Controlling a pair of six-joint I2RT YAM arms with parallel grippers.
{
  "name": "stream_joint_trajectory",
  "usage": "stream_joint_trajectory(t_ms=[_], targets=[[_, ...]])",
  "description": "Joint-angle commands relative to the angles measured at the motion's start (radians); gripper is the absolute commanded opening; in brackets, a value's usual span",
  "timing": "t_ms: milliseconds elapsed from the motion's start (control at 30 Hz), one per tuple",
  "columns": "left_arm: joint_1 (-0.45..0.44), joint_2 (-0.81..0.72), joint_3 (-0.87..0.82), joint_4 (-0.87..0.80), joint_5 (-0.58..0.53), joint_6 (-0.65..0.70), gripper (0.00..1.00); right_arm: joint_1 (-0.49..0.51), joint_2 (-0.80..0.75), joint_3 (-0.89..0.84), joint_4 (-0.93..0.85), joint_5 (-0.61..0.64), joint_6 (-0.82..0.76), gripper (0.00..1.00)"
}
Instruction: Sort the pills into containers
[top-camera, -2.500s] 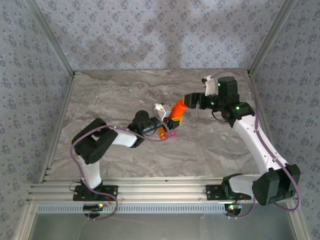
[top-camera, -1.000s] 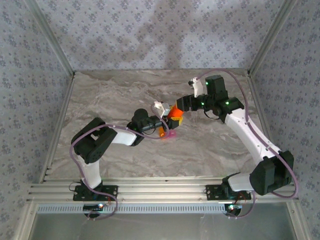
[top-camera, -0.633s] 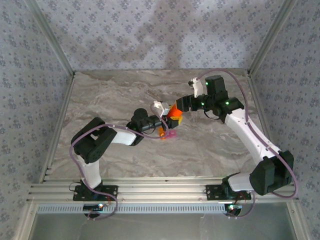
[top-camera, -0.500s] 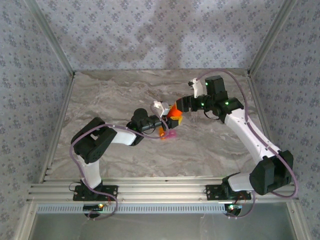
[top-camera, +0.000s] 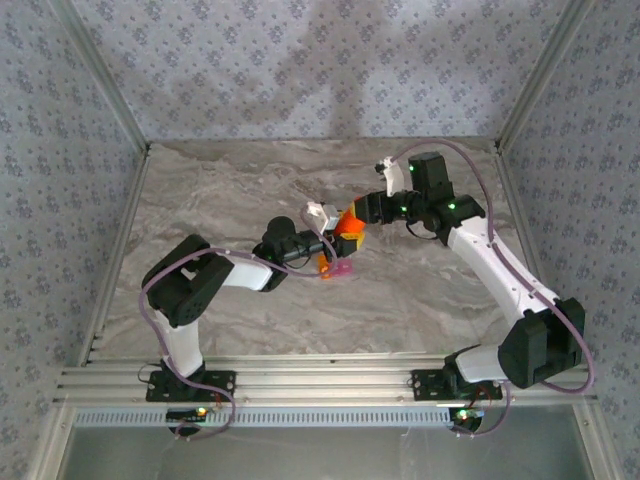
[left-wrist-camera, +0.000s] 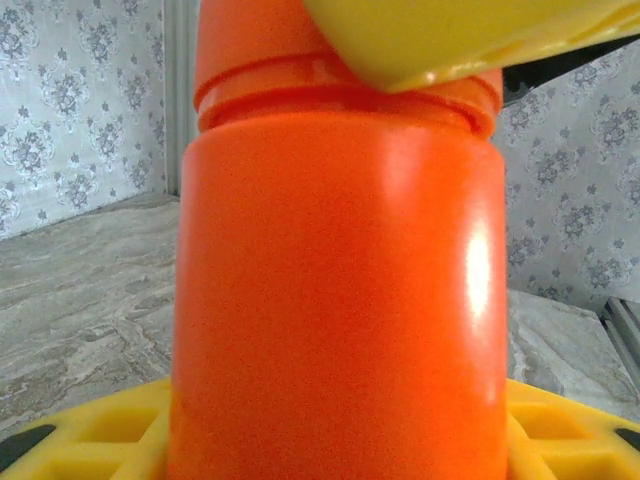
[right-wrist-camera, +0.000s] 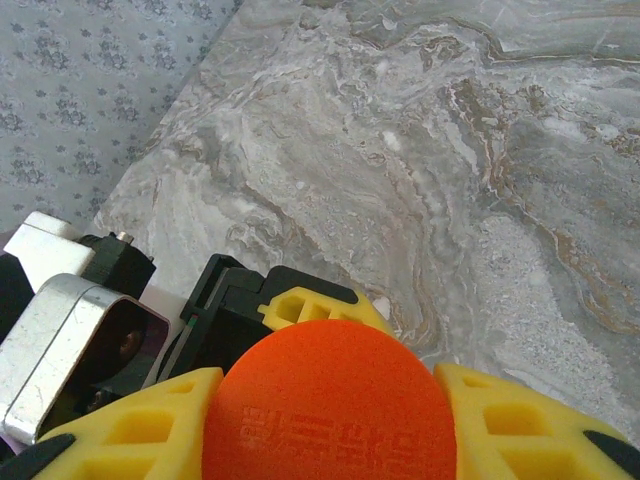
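Clamping the orange bottle (left-wrist-camera: 340, 300), the left gripper (top-camera: 341, 242) partly hides the containers (top-camera: 333, 265); the right gripper (top-camera: 358, 212) seemingly pinches its cap (right-wrist-camera: 330, 410).

Noted: the orange bottle (left-wrist-camera: 340, 300), between the left gripper (top-camera: 338, 238) fingers (left-wrist-camera: 90, 440), has top and base cut off by the left wrist frame. The containers (top-camera: 337, 266), just nearside of that gripper: partly covered by it, contents too small to tell from above.

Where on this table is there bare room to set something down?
Bare: the table at far left, between side rail and left arm; the near strip between it and the right arm. Crowded at centre: left end effector and right end effector on the bottle, small boxes beside.
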Motion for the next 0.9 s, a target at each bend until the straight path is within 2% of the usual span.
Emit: stream_joint_trajectory(t_ms=[0, 367, 567, 867], targets=[[0.004, -0.022, 0.02, 0.061, 0.025, -0.008, 0.0, -0.002, 0.004, -0.004, 0.018, -0.018, 0.005, 0.38], [0.01, -0.016, 0.012, 0.111, 0.048, -0.035, 0.0, -0.051, -0.071, -0.066, 0.185, -0.101, 0.045, 0.35], [0.022, 0.005, 0.012, 0.183, 0.091, -0.093, 0.0, -0.052, -0.107, -0.088, 0.193, -0.118, -0.041, 0.35], [0.024, 0.009, 0.022, 0.184, 0.121, -0.102, 0.0, -0.057, -0.112, -0.1, 0.234, -0.162, -0.041, 0.34]])
